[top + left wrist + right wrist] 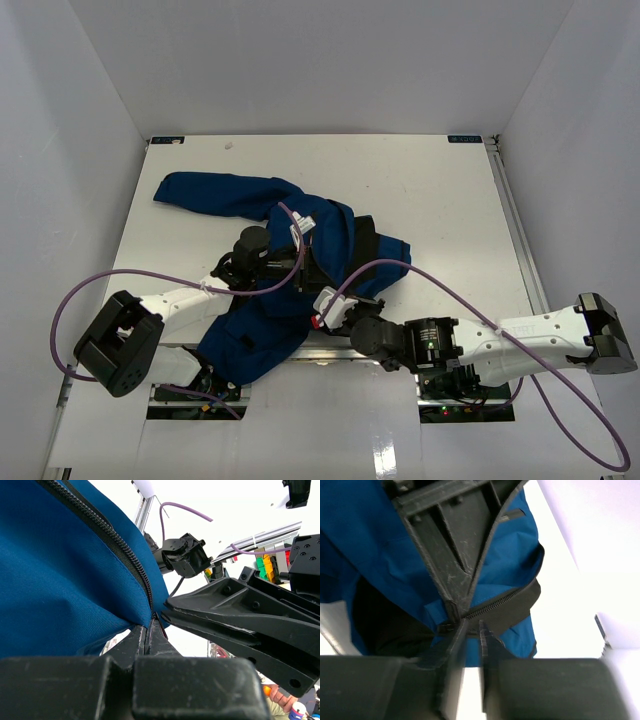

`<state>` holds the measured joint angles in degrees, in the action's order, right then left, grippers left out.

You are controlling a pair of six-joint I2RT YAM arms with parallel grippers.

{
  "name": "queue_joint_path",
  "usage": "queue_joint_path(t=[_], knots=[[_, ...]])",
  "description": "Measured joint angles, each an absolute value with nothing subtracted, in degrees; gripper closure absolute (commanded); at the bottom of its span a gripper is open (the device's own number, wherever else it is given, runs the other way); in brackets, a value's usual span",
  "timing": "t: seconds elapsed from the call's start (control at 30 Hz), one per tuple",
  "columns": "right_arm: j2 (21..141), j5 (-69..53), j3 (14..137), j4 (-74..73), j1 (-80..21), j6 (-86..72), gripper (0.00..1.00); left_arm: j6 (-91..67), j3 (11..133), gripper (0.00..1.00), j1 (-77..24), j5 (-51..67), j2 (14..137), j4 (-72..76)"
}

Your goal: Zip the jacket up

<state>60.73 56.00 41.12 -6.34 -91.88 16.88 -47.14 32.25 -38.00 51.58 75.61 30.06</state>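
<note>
The royal-blue jacket [250, 195] lies crumpled in the middle of the white table, with one sleeve stretched to the far left. My left gripper [300, 263] is shut on the jacket's edge at the end of the black zipper [115, 545]. Its tips [149, 625] pinch the fabric [50, 580] there. My right gripper [325, 303] sits just in front of it at the jacket's near edge. In the right wrist view its fingers [470, 625] stand a narrow gap apart, right at the zipper [495, 602], below the left gripper's finger [455, 545]. A dark slider-like piece sits just left of them.
Purple cables [120, 275] loop from both arms over the table [420, 190]. A metal rail [515, 220] runs along the table's right side, and another [330, 347] along the near edge by the arm bases. White walls enclose the table.
</note>
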Motion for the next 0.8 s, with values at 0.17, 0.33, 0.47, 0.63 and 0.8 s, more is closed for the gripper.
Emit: queue_joint_path(t=[0.17, 0.33, 0.47, 0.63, 0.8], knots=[[58.75, 50.99, 41.17, -6.53, -91.88, 16.81, 0.61, -47.22, 32.25, 1.0, -38.0, 51.65, 75.61, 30.06], [57.58, 44.47, 42.89, -8.6, -91.88, 16.54, 0.54, -47.22, 32.25, 1.0, -38.0, 51.65, 75.61, 30.06], [57.36, 39.08, 44.54, -10.05, -90.97, 16.88, 0.54, -47.22, 32.25, 1.0, -38.0, 51.64, 75.61, 30.06], [53.42, 25.36, 47.12, -12.28, -81.99, 15.25, 0.5, -47.22, 32.25, 1.0, -38.0, 51.64, 75.61, 30.02], [51.05, 12.09, 54.11, -14.54, -72.44, 11.98, 0.5, -47.22, 32.25, 1.0, -38.0, 51.67, 75.68, 30.04]])
